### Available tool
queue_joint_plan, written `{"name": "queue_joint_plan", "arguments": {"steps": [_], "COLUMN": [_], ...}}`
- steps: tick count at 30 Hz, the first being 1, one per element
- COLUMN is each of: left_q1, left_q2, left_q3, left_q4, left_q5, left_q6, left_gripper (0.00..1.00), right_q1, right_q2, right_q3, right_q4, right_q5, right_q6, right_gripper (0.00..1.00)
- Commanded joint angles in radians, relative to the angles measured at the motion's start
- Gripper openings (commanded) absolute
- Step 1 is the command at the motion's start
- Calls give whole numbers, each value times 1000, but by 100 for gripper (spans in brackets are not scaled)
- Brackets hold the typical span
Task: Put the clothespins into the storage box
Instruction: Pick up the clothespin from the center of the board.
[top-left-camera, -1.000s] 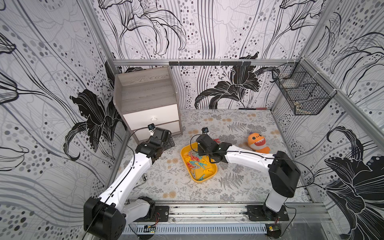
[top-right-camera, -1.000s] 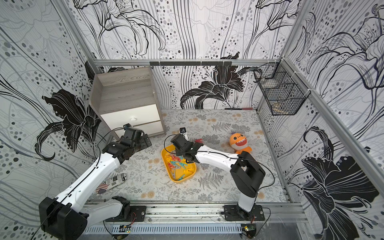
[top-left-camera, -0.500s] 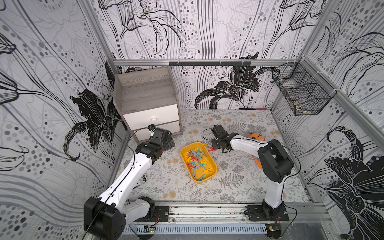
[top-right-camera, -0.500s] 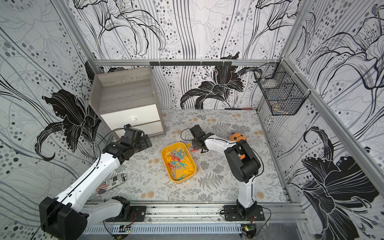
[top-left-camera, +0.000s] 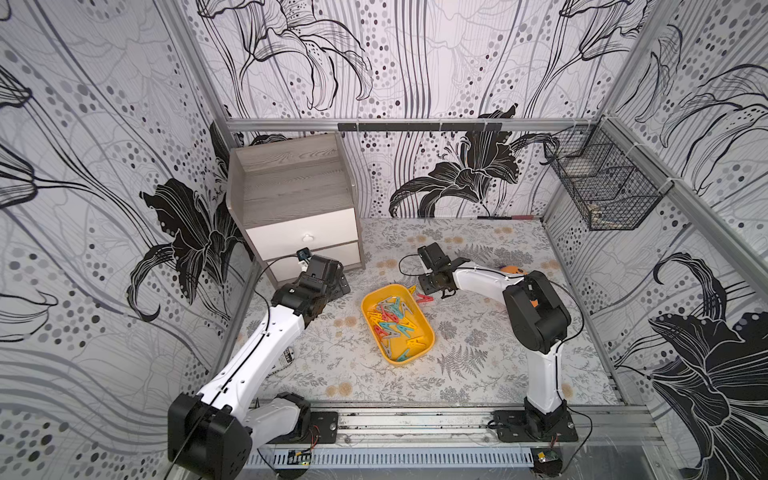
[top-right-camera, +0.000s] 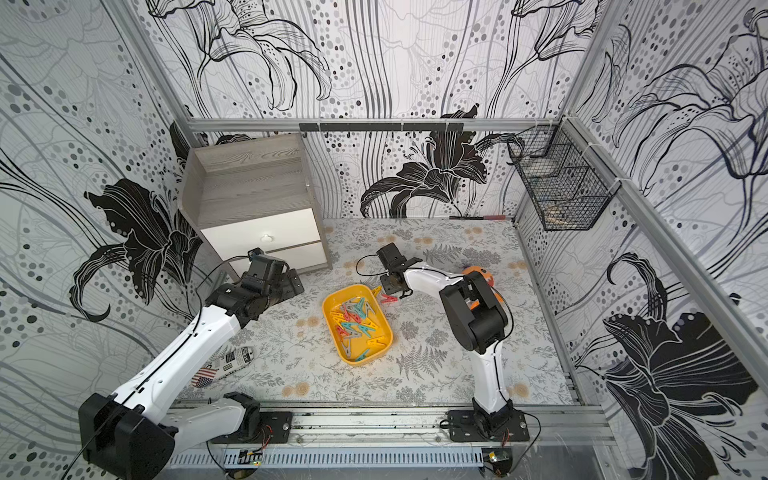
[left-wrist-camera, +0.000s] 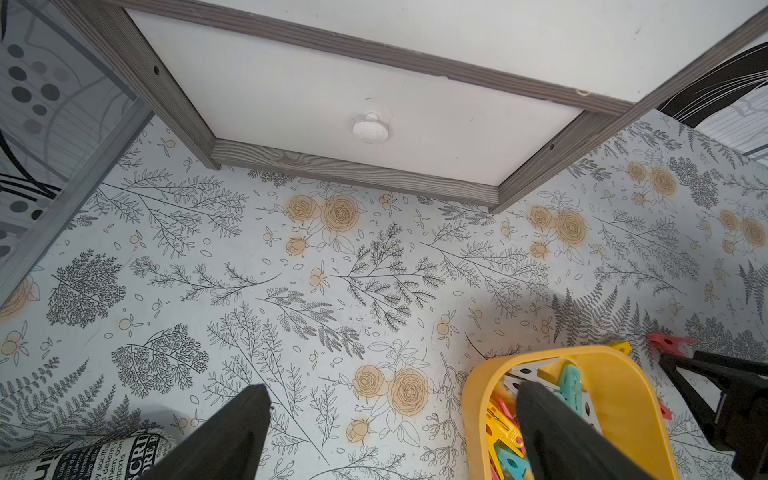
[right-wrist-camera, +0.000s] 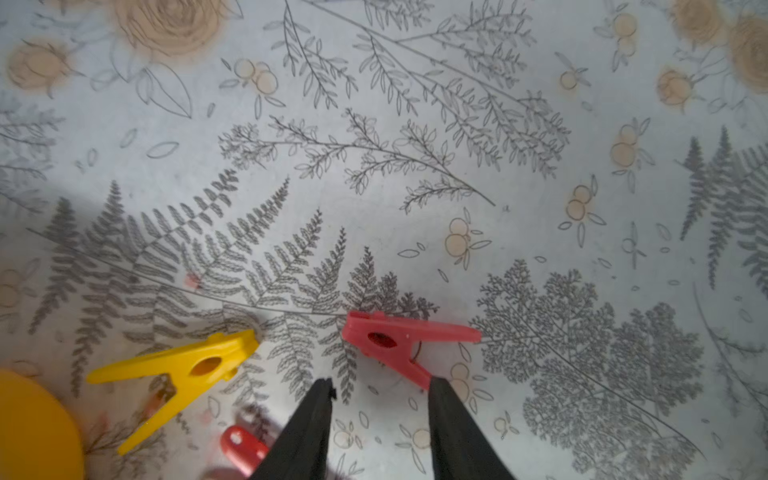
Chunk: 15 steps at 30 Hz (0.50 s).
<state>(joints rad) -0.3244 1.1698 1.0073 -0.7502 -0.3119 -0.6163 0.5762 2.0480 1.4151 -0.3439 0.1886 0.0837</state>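
The storage box (top-left-camera: 429, 330) sits at an angle in the middle of the bench (top-left-camera: 478, 361). Inside it is a heap of clothespins (top-left-camera: 392, 320) in teal, red, yellow and grey. Two more lie flat on the bench by its far corner: a yellow clothespin (right-wrist-camera: 183, 370) just beside the rim and a red clothespin (right-wrist-camera: 399, 340) a little farther out.

The right gripper (right-wrist-camera: 380, 386) hangs low over the bench with its jaws apart and nothing between them. One leg of the red clothespin reaches the edge of one jaw. A further red piece (right-wrist-camera: 241, 446) shows partly behind the other jaw.

The left gripper (left-wrist-camera: 388, 395) is spread wide and empty over bare bench. It is in front of the drawer cabinet (top-left-camera: 291, 187) and beside the box.

A roll printed like newspaper (top-right-camera: 235, 359) lies under the left arm. The right arm hides most of an orange plush toy (top-right-camera: 478, 274). A wire basket (top-left-camera: 602, 191) hangs on the side wall, well apart.
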Motion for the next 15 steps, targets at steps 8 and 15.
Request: {"name": "queue_joint_plan", "arguments": {"steps": [8,15], "left_q1": [1,2], "left_q2": [10,10], "left_q3": [11,8], "left_q4": [17,20], "left_q5": [-21,-11], "left_q6": [8,9], "left_gripper": [97,97], "right_q1": [-27,-27], "right_q2": [35,8], "right_q3": [-37,-75], "right_q4": [13,11], "right_q5": [-24,-82], "right_q6": [-68,-84], "right_gripper": [37,27]}}
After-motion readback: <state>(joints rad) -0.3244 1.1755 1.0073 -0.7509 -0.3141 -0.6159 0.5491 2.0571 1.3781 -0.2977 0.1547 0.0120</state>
